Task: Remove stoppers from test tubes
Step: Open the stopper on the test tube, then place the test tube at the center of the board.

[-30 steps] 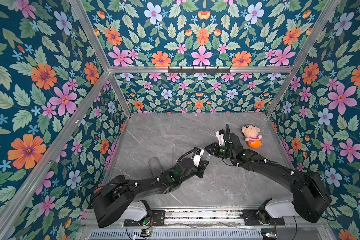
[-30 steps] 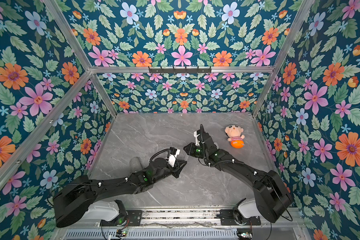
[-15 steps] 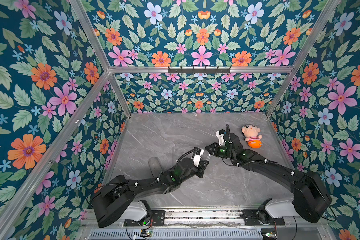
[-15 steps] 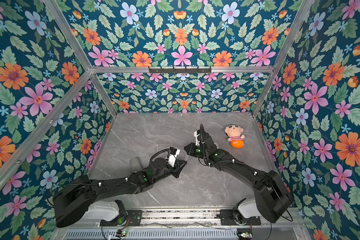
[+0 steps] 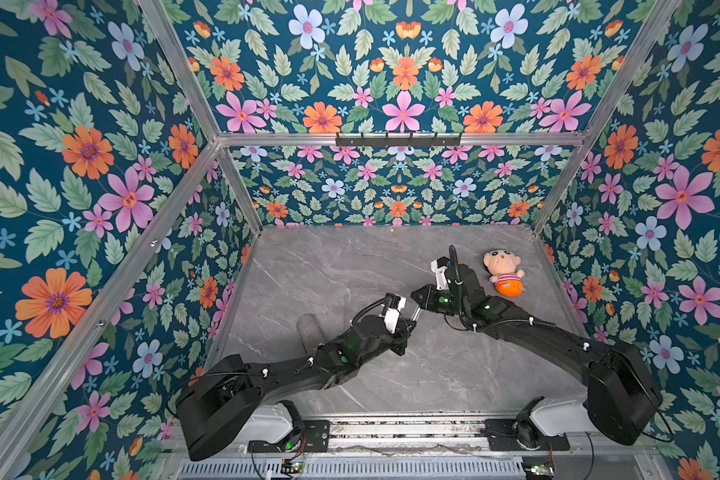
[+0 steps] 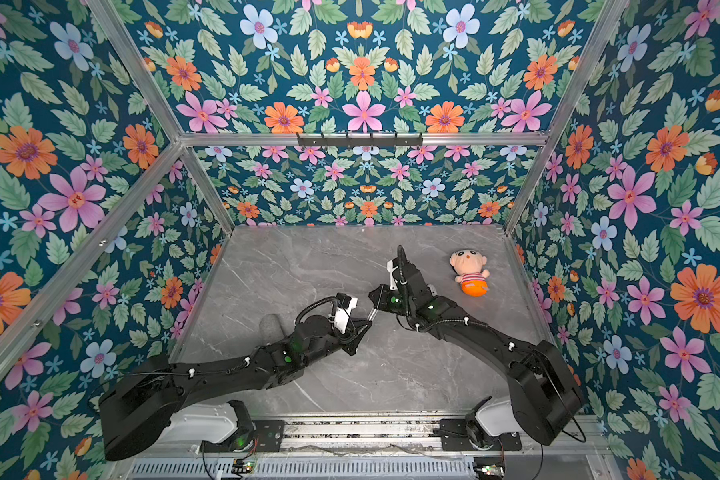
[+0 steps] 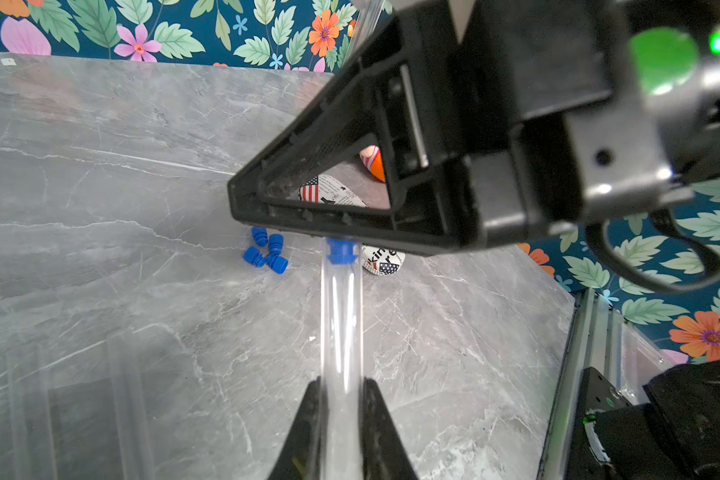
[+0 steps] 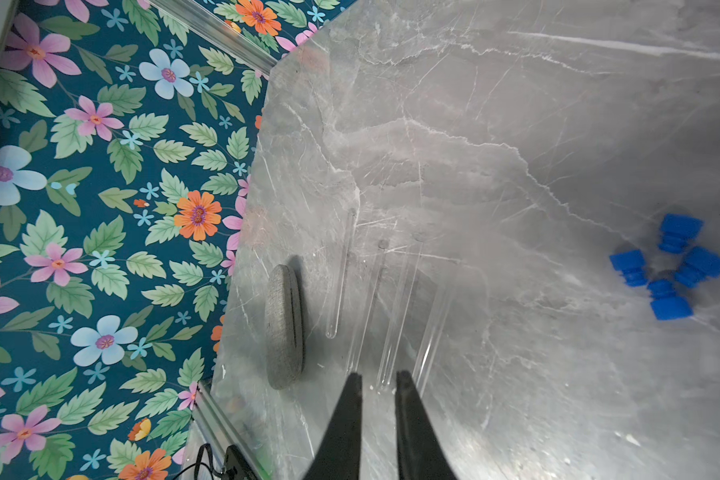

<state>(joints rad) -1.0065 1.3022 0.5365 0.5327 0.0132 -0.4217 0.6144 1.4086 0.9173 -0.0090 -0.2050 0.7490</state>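
Your left gripper clamps test tube, mid-frame in a top view; stopper against your closed right gripper; grip unconfirmed.

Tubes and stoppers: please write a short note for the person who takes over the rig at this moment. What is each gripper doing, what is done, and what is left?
Left gripper: shut on the held tube.
Right gripper: shut over the last stopper, which sits in that tube's mouth. The grip itself is hidden.
Done: four loose stoppers lie in a cluster on the table. Four empty tubes lie side by side next to the grey cylinder.
Left: pull the last stopper out, put it with the others, and lay the tube down.
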